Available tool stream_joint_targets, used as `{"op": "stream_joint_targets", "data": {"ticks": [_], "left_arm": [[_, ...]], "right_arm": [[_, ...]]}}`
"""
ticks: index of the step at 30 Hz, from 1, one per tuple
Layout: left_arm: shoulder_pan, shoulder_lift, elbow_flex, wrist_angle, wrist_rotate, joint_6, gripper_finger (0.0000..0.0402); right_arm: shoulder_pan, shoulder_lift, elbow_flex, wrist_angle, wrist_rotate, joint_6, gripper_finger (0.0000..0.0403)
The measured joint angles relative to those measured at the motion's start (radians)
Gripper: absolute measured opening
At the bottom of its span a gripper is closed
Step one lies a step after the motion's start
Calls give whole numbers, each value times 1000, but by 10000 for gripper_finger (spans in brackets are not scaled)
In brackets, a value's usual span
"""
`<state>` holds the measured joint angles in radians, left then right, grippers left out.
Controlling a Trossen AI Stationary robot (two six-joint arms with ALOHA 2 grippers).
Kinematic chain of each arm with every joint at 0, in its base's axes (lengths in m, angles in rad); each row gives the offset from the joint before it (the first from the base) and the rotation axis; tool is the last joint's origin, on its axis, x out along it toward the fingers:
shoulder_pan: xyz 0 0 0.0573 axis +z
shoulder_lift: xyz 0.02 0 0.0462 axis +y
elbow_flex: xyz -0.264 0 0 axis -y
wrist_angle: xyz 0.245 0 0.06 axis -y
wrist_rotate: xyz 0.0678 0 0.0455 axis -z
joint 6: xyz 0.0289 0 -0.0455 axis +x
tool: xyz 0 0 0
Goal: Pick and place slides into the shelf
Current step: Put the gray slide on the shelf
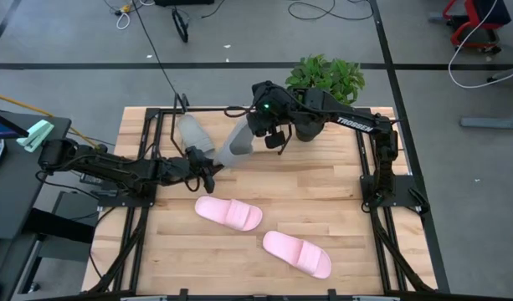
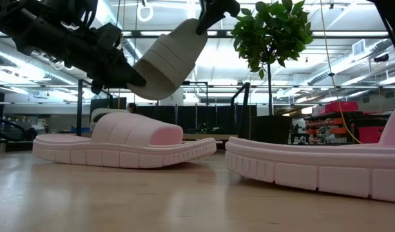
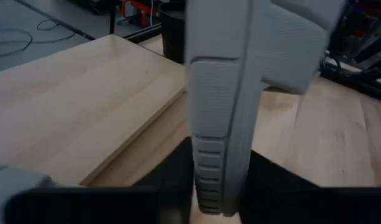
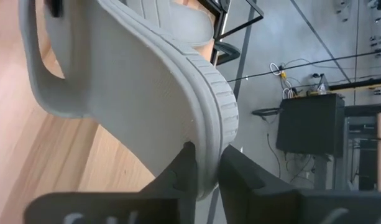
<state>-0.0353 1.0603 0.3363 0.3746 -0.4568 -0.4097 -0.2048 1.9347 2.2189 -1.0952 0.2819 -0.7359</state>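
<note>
Grey slide (image 1: 236,145) was in the air, pinched at both ends by my grippers.
My right gripper (image 4: 206,168) was clamped on its sole edge up near the plant (image 1: 325,79); my left gripper (image 1: 211,165) was clamped on the opposite end, farther from the plant. Second grey slide (image 1: 192,134) lay on the shelf (image 1: 156,125), across from the plant. Two pink slides (image 1: 228,212) (image 1: 298,253) lay flat on the table (image 1: 340,192), well clear of the plant.
</note>
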Motion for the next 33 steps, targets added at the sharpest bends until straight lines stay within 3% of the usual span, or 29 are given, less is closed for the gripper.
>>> {"op": "stream_joint_targets", "data": {"ticks": [3,8,15,18,25,33], "left_arm": [[0,0,0,-5,-7,-2,45],[0,0,-1,5,-8,-11,45],[0,0,-1,45,-24,-75,78],[0,0,-1,88,-35,-105,69],[-1,0,-15,241,-36,-135,45],[47,2,-213,584,-35,-350,74]], "right_arm": [[6,-1,0,-16,1,-41,88],[23,-1,0,-20,20,-128,161],[55,-16,0,10,154,-228,254],[82,-30,0,48,215,-230,277],[151,-59,0,15,313,-181,268],[214,-74,1,-176,314,-2,238]]}}
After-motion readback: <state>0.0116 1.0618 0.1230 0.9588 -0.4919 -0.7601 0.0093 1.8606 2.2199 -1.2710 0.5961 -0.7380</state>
